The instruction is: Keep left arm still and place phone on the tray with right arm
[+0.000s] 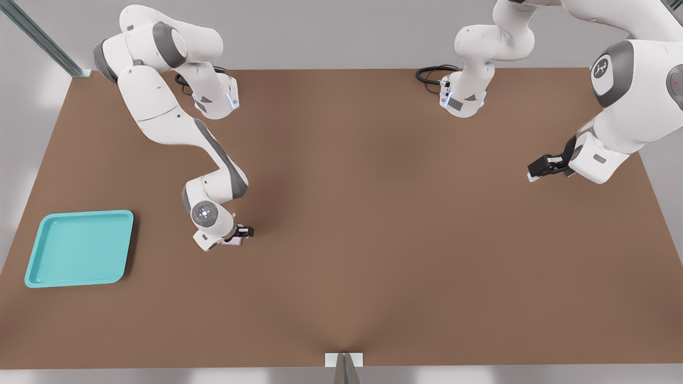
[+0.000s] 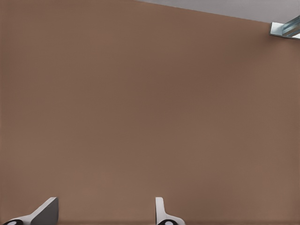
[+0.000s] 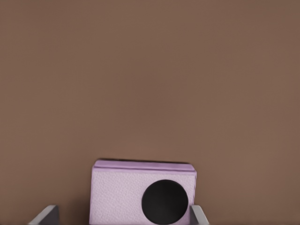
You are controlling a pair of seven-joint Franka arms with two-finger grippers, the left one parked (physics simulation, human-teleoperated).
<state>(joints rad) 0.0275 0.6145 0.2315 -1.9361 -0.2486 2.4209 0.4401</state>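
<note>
The pale pink-lilac phone (image 1: 233,241) lies flat on the brown table, left of centre in the front view, some way to the right of the turquoise tray (image 1: 80,248), which holds nothing. My gripper (image 1: 243,233) is lowered over the phone. In the right wrist view the phone (image 3: 140,197) shows one round black lens and sits between the fingers of the gripper (image 3: 121,218). One fingertip (image 3: 197,216) is against its edge, and the other (image 3: 44,216) stands apart with a gap. The gripper is open.
The parked arm (image 1: 613,122) hangs over the table at the front view's right, with its black gripper (image 1: 547,166) above the surface. Two arm bases with coiled cables (image 1: 432,72) stand at the back edge. A metal bracket (image 1: 344,360) sits at the front edge.
</note>
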